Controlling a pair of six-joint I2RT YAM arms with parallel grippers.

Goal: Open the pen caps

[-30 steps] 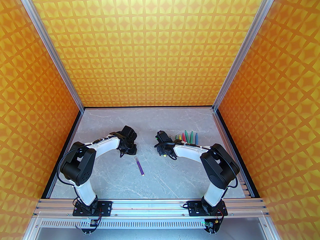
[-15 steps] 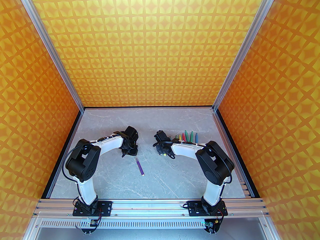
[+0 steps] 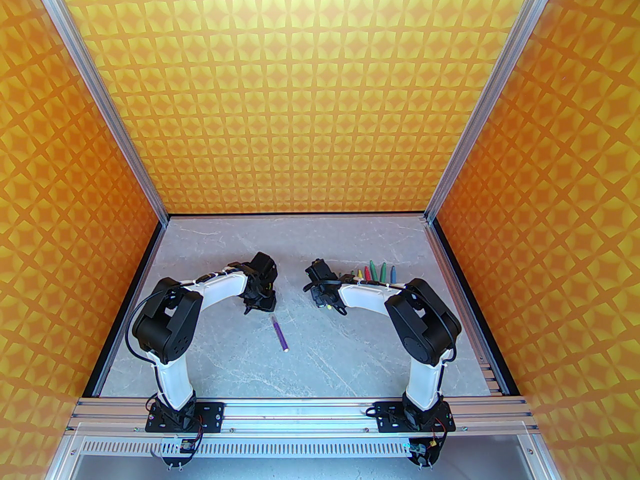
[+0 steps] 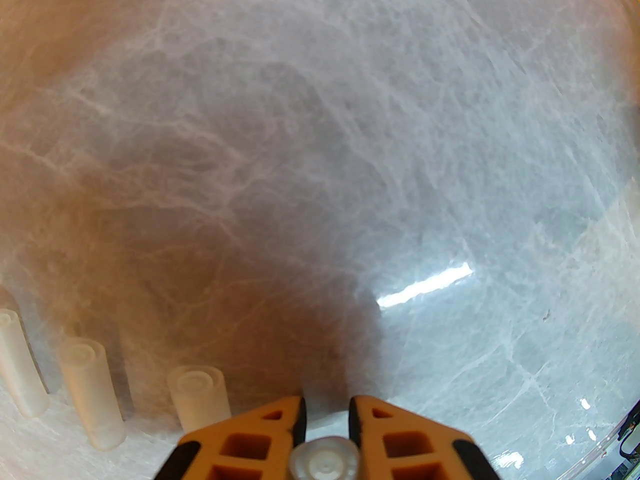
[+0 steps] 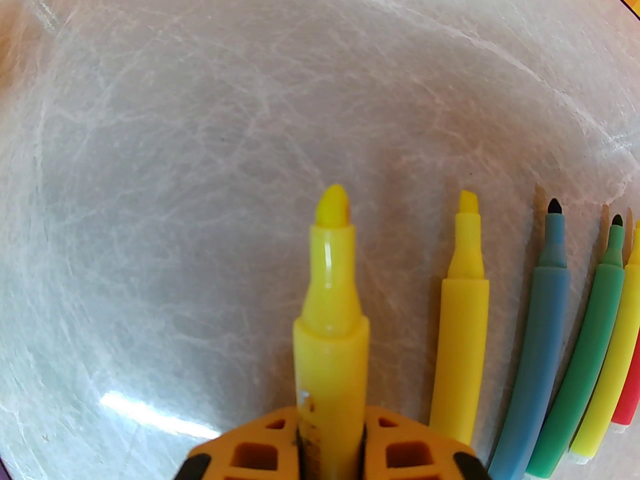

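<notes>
The right end effector [image 5: 330,415] is clamped on an uncapped yellow plastic pen [image 5: 330,293] above the grey marbled bench [image 5: 175,168]. More uncapped coloured pens [image 5: 545,328] lie in a row just to its right. The left end effector [image 4: 326,408] stands narrowly parted around a translucent colourless plastic pen cap [image 4: 325,460]; whether it grips cannot be told. Three loose caps [image 4: 90,393] rest beside it.

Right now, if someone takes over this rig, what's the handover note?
Left claw: a cap sits in its jaws, grip unclear; three caps stand beside it.
Right claw: shut on an uncapped yellow pen.
Done: uncapped pens lie in a row beside it.
Left to do: set these down, then uncap the purple pen at centre.
</notes>
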